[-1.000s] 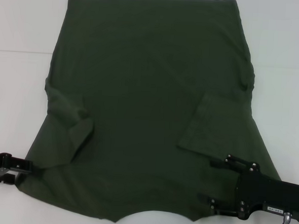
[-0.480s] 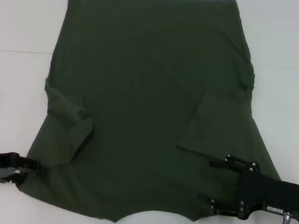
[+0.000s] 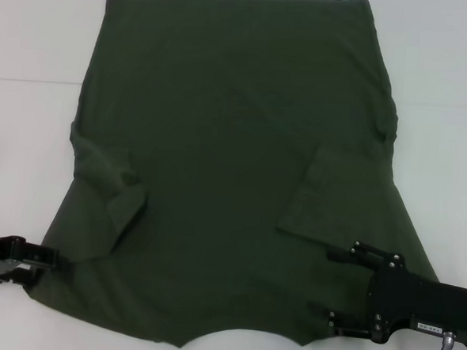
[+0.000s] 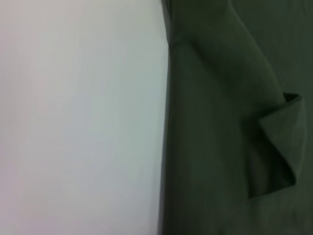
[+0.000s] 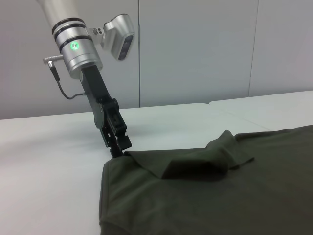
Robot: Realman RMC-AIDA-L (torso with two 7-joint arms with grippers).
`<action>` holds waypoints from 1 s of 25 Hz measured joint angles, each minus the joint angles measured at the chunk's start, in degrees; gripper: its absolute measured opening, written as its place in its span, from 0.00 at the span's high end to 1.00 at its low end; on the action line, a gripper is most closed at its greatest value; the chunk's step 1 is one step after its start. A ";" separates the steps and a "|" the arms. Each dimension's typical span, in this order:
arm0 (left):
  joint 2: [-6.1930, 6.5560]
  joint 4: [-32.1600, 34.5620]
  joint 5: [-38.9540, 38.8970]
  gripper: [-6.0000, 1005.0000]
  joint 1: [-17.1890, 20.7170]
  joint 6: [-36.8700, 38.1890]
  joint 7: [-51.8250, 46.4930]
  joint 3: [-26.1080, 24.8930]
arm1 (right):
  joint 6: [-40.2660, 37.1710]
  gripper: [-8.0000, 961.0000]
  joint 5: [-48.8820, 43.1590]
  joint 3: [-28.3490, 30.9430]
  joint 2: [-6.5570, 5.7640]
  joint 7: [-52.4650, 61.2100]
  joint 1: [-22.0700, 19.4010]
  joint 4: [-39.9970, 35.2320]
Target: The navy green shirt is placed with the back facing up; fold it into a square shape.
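The navy green shirt (image 3: pixel 225 174) lies flat, both sleeves folded inward.

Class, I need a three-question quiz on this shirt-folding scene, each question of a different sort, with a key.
1. True or false: both sleeves of the shirt are folded inward onto its back.
2. Which tool meets the shirt's edge at the near left corner? A) left tool B) right tool C) neither
3. Fill in: the shirt lies on a white ____.

Key: 1 true. 2 A; the right wrist view shows it at the cloth's edge. 3 table.
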 joint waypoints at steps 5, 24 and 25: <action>0.34 0.04 0.64 0.19 0.08 -0.34 -0.11 0.05 | -0.03 0.06 0.01 0.00 -0.01 0.00 0.00 0.00; 0.01 -0.35 1.86 0.19 -0.01 -1.51 -0.32 0.08 | -0.14 0.06 0.00 0.00 -0.09 0.00 0.09 0.00; 0.01 -0.36 1.88 0.19 -0.03 -1.53 -0.34 0.08 | -0.15 0.06 0.00 0.00 -0.09 0.00 0.09 0.00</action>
